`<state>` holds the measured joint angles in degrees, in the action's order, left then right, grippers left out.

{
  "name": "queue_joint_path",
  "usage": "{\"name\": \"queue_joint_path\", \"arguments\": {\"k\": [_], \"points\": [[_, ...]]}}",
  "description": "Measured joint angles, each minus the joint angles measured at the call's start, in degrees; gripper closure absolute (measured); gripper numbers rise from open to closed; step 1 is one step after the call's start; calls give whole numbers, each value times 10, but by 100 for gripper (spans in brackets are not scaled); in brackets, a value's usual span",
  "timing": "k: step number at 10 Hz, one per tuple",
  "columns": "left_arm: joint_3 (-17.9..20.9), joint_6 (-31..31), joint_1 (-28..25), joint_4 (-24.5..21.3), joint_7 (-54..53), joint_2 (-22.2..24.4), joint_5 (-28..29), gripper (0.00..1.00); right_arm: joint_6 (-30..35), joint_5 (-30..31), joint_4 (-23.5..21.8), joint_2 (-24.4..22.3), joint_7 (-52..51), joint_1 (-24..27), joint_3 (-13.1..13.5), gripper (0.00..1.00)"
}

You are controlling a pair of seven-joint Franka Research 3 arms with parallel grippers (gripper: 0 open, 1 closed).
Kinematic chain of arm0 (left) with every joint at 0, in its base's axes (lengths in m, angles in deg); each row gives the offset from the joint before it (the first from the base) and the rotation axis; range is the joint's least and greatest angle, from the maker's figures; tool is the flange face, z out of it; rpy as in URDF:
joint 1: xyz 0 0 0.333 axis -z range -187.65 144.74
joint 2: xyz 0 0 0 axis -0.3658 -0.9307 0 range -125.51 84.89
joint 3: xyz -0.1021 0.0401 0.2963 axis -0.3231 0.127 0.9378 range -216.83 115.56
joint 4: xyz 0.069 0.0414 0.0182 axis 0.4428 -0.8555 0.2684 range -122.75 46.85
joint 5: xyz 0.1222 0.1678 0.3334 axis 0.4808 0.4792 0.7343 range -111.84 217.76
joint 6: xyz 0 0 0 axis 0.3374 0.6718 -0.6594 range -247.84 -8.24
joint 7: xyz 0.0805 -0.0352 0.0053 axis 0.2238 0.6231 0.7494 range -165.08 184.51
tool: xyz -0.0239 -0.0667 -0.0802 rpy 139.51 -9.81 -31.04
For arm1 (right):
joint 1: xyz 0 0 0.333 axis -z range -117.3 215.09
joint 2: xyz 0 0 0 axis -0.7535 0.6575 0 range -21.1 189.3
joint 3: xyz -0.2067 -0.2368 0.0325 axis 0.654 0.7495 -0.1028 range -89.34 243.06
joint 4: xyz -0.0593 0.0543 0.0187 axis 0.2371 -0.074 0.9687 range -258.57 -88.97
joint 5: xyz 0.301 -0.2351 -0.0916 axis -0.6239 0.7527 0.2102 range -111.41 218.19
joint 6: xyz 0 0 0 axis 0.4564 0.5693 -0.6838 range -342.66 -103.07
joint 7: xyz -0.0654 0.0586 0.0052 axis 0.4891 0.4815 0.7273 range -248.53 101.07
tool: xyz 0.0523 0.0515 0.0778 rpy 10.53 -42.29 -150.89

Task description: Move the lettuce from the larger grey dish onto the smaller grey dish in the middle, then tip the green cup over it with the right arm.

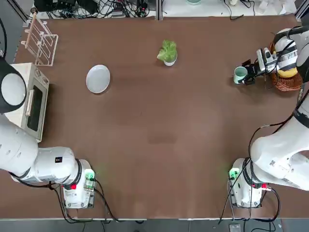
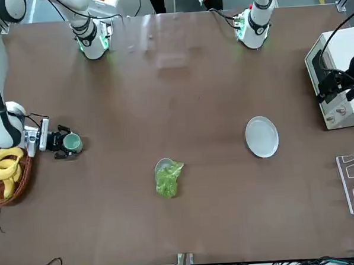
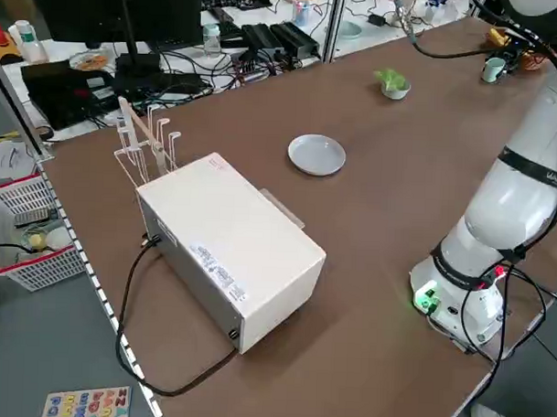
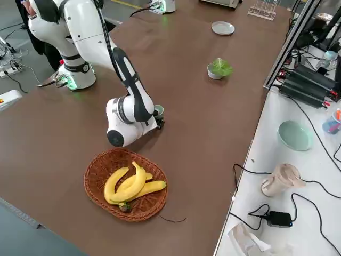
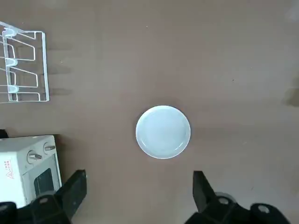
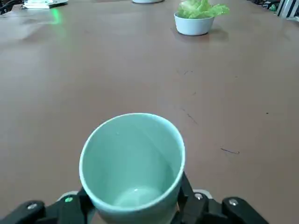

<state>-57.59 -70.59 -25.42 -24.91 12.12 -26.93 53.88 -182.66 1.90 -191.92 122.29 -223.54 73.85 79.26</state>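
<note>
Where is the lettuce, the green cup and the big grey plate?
lettuce (image 1: 167, 50), top view, middle of the leaves.
green cup (image 6: 133, 161), right wrist view, inside wall.
larger grey dish (image 5: 163, 131), left wrist view, flat centre.

Frilly green lettuce (image 1: 167, 50) sits in a small grey-white bowl (image 1: 170, 61). A flat grey plate (image 1: 98, 79) lies bare. The right gripper (image 1: 247, 74) clasps an upright mint cup (image 1: 240, 74).

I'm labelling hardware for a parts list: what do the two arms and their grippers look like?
Both arms, the left arm and right arm, are white with rounded segments and grey joints, green lights glowing at their bases, and black cables trailing. The left gripper and right gripper are black.
</note>
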Motion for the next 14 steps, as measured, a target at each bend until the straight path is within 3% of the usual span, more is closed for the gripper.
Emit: {"name": "queue_joint_path", "arguments": {"k": [2, 3, 10, 14], "points": [[1, 0, -1, 0, 0, 0, 0, 0, -1, 0, 0, 0, 0, 1, 0, 2], [2, 0, -1, 0, 0, 0, 0, 0, -2, 0, 0, 0, 2, 1, 0, 0], [2, 0, -1, 0, 0, 0, 0, 0, -1, 47, 29, -1, 31, 43, 1, 0], [2, 0, -1, 0, 0, 0, 0, 0, 0, 88, 58, -49, 163, 43, -2, 0]]}}
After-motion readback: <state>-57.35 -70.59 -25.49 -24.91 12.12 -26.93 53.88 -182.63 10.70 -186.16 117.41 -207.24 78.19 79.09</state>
